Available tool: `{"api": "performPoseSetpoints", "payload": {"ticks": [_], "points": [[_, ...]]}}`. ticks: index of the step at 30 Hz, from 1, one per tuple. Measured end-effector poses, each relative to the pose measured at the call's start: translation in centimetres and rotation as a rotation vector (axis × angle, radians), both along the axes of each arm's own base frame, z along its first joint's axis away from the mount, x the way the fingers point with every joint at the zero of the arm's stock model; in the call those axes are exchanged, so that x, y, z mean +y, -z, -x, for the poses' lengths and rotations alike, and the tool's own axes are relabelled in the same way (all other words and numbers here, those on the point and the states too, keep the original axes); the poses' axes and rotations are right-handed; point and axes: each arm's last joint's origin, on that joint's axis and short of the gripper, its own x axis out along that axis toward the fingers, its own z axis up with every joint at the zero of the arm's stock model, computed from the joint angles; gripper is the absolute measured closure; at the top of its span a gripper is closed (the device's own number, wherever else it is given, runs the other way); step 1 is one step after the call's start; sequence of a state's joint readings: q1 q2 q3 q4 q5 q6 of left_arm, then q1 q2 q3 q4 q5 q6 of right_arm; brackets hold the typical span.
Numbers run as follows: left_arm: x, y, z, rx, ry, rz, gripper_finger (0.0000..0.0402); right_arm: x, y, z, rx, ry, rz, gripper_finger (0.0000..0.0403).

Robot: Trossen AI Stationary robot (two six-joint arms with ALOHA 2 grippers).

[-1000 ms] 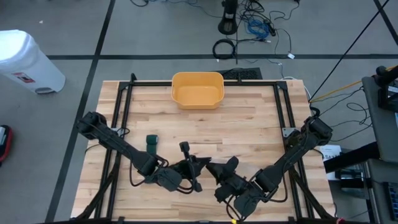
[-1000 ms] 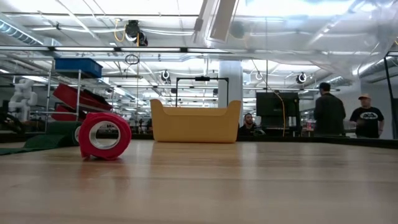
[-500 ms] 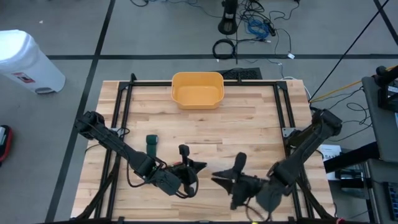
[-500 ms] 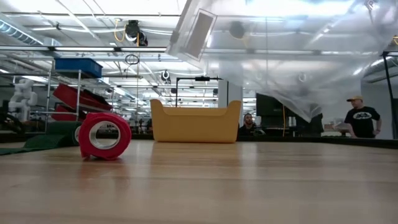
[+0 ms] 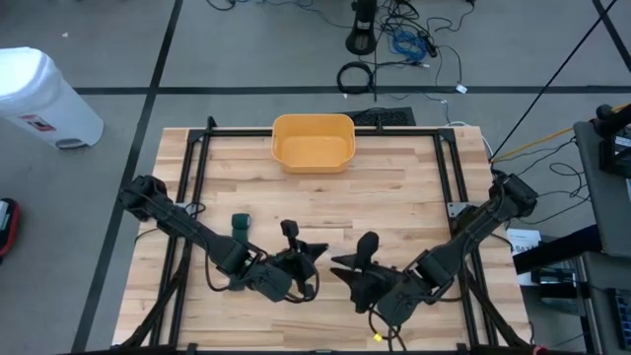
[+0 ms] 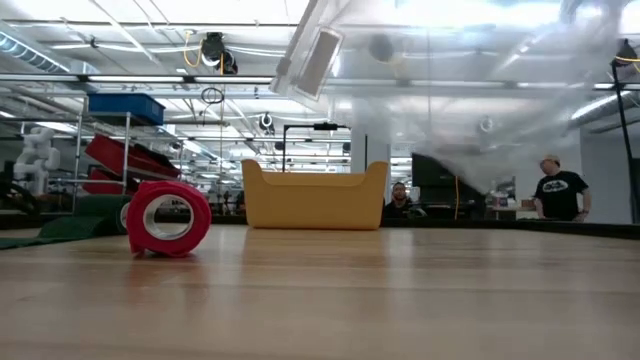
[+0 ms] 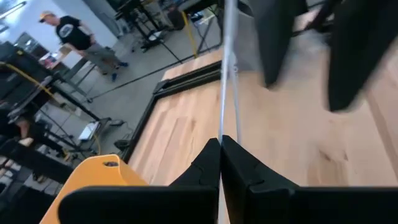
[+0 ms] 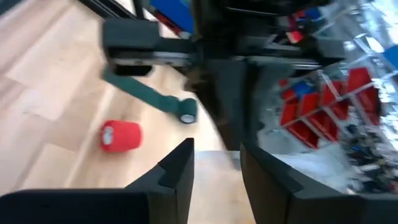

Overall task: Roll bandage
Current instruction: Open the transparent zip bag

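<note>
Left gripper: The left gripper is hanging high over the middle of the table, away from the yellow bin, fingers pinched tight on a clear plastic film.
Right gripper: The right gripper is hovering just beside the left one, equally far from the bin, fingers parted and gripping nothing I can see.
Bandages: The green bandage, partly unrolled, is lying between the left arm and the bin; the red roll is sitting near it.
Doing it well: I'd say the film wants clearing first, then one gripper pinning the green roll while the other is winding the loose strip evenly.
Hard to see: From above, the red roll isn't showing and the film is barely visible.
</note>
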State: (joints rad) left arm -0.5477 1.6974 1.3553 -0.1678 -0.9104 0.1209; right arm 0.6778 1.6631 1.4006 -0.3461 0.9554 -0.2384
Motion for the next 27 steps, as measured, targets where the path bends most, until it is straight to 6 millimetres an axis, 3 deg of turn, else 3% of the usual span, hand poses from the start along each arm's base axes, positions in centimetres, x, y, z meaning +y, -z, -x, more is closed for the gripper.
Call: {"api": "performPoseSetpoints", "payload": {"ticks": [8,27], "points": [[-0.6,0.1,0.3,0.040,0.060,-0.057,0.0395,0.8,-1.5,0.9,-0.119,0.061,-0.005,0.0262],[-1.0,0.2,0.4,0.062,0.125,-0.056,0.0395,1.1,-1.5,1.2,-0.114,0.055,0.039,0.0260]]}}
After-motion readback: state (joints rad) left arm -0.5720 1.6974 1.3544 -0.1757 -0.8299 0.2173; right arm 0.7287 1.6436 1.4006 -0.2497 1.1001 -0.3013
